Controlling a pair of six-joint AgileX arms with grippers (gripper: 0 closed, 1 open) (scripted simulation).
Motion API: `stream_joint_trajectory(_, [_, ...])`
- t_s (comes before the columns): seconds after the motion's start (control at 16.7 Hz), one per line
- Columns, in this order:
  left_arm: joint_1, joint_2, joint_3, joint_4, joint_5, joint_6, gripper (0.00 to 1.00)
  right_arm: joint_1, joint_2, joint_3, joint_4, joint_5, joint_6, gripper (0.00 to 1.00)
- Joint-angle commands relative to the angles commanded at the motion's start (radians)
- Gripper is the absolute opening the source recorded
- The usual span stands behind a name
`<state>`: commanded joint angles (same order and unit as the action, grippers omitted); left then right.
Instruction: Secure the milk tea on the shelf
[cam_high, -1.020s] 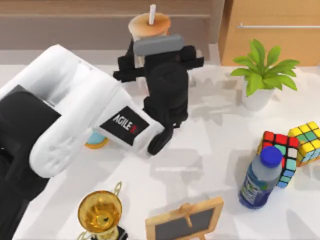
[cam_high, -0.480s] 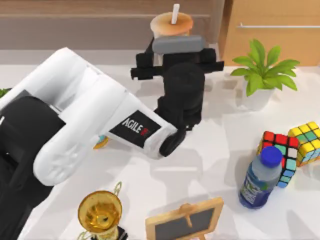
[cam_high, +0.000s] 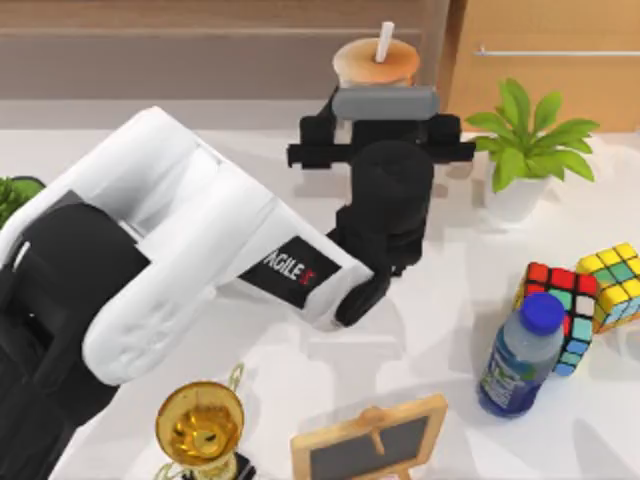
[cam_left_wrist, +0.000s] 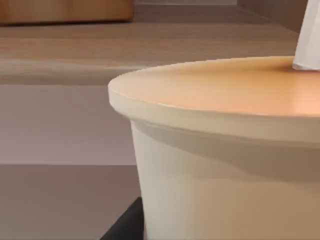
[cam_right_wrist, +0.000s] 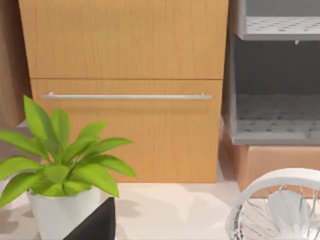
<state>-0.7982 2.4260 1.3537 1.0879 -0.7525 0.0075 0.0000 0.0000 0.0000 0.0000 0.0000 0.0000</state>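
The left gripper (cam_high: 377, 100), its jaws clamped on the milk tea (cam_high: 376, 62), has carried the cup to the right in front of the shelf (cam_high: 150, 45). The cup is not yet on the shelf, so letting go does not look close.

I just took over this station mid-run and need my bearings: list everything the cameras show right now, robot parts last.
milk tea: one, beige with orange-tan lid and white straw, at the table's back edge by the shelf, in the left gripper
shelf: one, brown, along the back left
cabinet: one, light wood, metal bar handle, back right
potted plant: one, green in white pot, right, before the cabinet
puzzle cubes: two, multicoloured, right edge
water bottle: one, blue cap, front right
chalkboard: one, wood frame, front centre
trophy: one, gold, front left
wire basket: one, white, right wrist view
left gripper: black, around the cup
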Motion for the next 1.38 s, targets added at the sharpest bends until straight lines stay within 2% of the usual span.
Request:
stream_joint_trajectory(0.3, [0.036, -0.086, -0.047, 0.008, 0.019, -0.058, 0.00, 0.000, 0.000, 0.000, 0.000, 0.000, 0.000, 1.00])
stream_joint_trajectory(0.66, [0.095, -0.207, -0.107, -0.053, 0.115, -0.085, 0.00, 0.000, 0.000, 0.000, 0.000, 0.000, 0.000, 1.00])
stream_joint_trajectory(0.96, [0.136, -0.332, -0.046, -0.117, 0.188, -0.034, 0.00, 0.000, 0.000, 0.000, 0.000, 0.000, 0.000, 1.00])
stream_joint_trajectory(1.38, [0.236, -0.358, 0.071, -0.256, 0.209, 0.077, 0.00, 0.000, 0.000, 0.000, 0.000, 0.000, 0.000, 1.00])
